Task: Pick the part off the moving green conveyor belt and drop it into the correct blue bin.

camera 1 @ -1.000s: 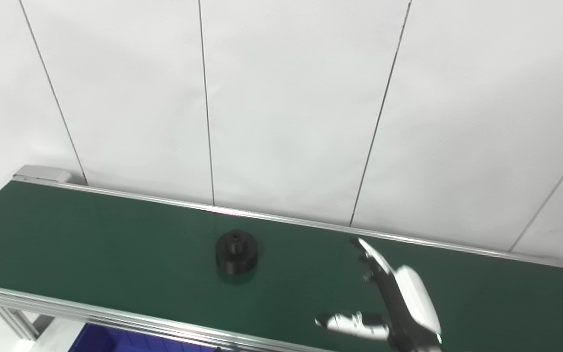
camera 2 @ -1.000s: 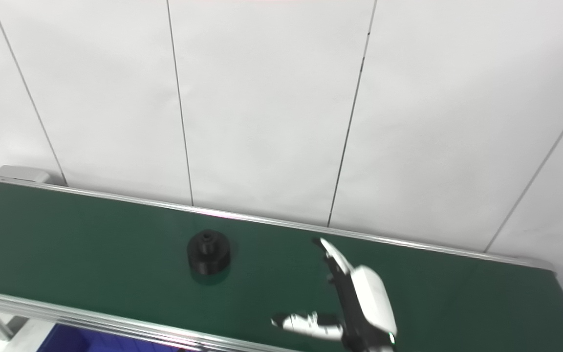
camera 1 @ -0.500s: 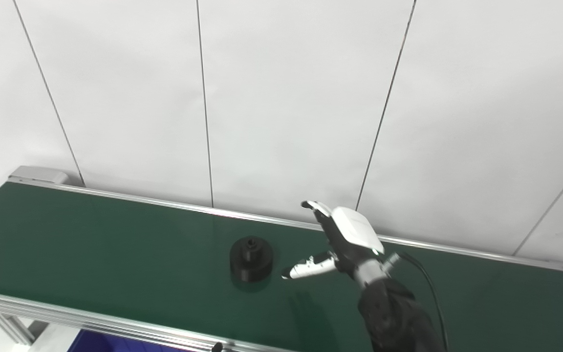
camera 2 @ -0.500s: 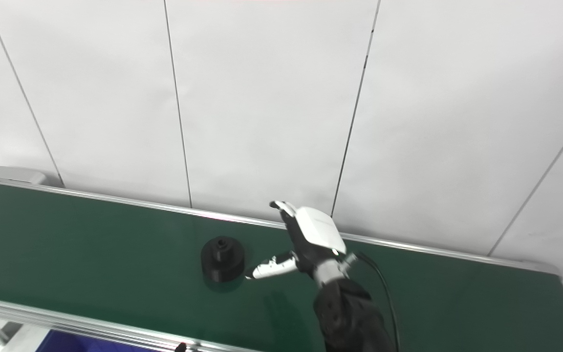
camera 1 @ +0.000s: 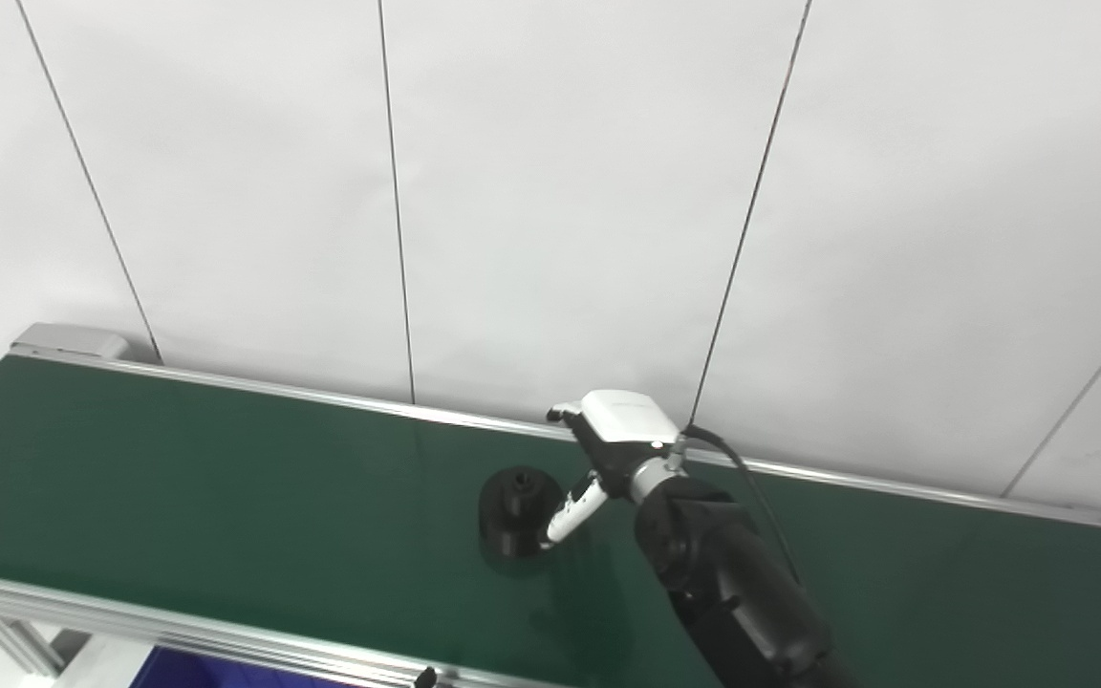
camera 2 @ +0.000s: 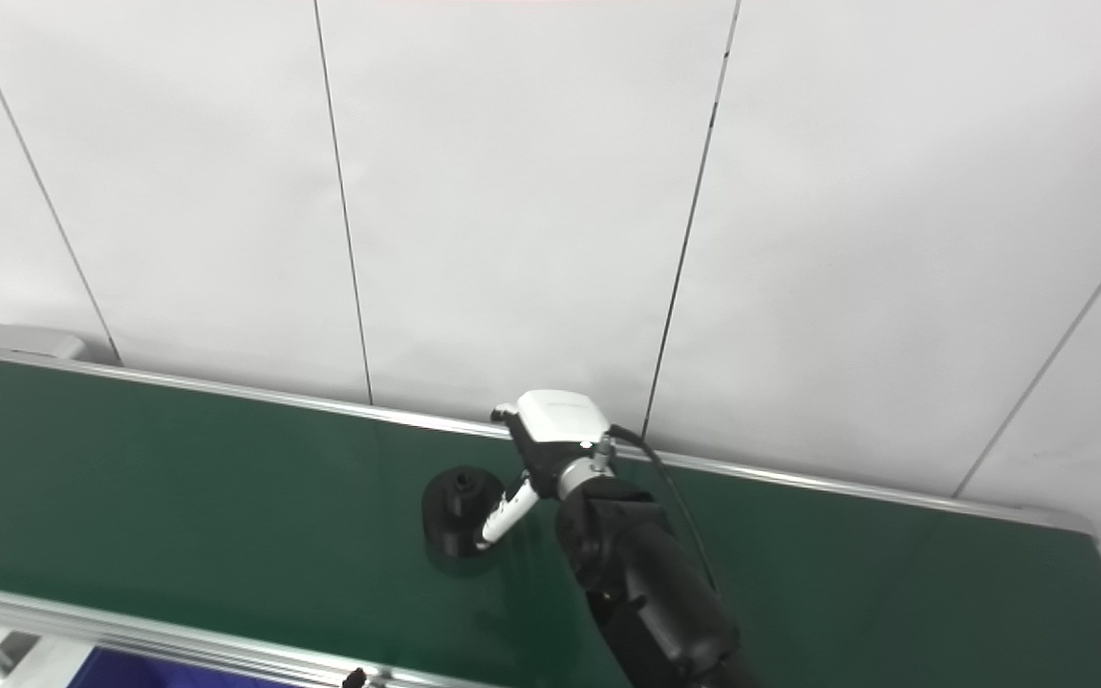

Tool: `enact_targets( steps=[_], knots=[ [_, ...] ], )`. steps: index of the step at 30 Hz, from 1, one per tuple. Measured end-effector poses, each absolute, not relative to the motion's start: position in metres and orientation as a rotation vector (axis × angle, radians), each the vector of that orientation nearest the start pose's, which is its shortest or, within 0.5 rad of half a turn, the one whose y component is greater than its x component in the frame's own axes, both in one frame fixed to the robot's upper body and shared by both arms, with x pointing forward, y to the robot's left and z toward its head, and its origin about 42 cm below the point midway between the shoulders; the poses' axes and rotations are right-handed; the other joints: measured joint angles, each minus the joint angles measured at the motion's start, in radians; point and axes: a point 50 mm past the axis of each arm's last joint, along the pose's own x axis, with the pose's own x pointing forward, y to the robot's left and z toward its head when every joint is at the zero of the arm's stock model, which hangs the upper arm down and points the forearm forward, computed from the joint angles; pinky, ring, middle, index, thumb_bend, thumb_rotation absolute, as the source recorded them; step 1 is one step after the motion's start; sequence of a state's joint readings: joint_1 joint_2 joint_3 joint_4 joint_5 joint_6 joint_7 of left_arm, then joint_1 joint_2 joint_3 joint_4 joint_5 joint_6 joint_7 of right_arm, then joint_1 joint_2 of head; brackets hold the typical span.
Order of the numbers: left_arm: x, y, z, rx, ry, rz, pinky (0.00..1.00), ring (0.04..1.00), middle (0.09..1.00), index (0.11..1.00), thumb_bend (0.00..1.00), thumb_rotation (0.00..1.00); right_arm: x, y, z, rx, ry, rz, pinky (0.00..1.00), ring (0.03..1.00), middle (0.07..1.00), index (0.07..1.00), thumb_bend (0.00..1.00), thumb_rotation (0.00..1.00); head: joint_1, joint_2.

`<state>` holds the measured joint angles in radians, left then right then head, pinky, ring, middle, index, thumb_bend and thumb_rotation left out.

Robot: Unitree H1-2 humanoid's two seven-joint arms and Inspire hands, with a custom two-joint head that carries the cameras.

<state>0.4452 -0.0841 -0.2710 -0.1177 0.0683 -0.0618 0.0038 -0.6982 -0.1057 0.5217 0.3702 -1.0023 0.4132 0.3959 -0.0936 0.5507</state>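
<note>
White wall behind belt (camera 1: 178,478); your right robot hand (camera 1: 598,454) hides its fingers, thumb touching part (camera 1: 510,506), grip seemingly unclosed.

This place looks like a factory or an industrial test cell. A long green conveyor belt (camera 1: 178,497) with aluminium side rails (camera 1: 226,642) runs before a plain white panel wall (camera 1: 560,191), and a corner of a blue bin (camera 1: 163,669) shows below the belt.
</note>
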Motion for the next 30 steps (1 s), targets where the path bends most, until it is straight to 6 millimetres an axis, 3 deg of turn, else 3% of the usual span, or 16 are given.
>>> enact_targets(
  steps=[11, 15, 22, 28, 30],
  knots=[
    [0.13, 0.131, 0.05, -0.11, 0.225, -0.132, 1.0, 0.998, 1.0, 1.0, 0.71, 0.97, 0.464, -0.081, 0.185, -1.487, 0.103, 0.471, 0.47, 0.734, 0.868, 0.87, 1.0, 0.23, 0.02, 0.003],
    [0.129, 0.13, 0.05, -0.112, 0.225, -0.135, 1.0, 1.0, 1.0, 1.0, 0.7, 0.96, 0.462, -0.078, 0.183, -1.5, 0.098, 0.484, 0.47, 0.69, 0.829, 0.868, 1.0, 0.22, 0.021, 0.005],
    [0.127, 0.13, 0.053, -0.109, 0.223, -0.135, 1.0, 1.0, 1.0, 1.0, 0.67, 0.98, 0.46, -0.076, 0.172, -1.518, 0.103, 0.488, 0.45, 0.674, 0.843, 0.871, 1.0, 0.21, 0.026, 0.014],
    [0.125, 0.13, 0.055, -0.108, 0.225, -0.134, 1.0, 0.998, 1.0, 1.0, 0.68, 0.99, 0.457, -0.081, 0.162, -1.552, 0.138, 0.517, 0.34, 0.497, 0.693, 0.847, 0.99, 0.16, 0.021, 0.023],
    [0.124, 0.131, 0.056, -0.109, 0.222, -0.133, 1.0, 0.998, 1.0, 1.0, 0.68, 0.99, 0.458, -0.08, 0.161, -1.578, 0.144, 0.531, 0.28, 0.396, 0.554, 0.785, 0.93, 0.07, 0.02, 0.026]
  ],
)
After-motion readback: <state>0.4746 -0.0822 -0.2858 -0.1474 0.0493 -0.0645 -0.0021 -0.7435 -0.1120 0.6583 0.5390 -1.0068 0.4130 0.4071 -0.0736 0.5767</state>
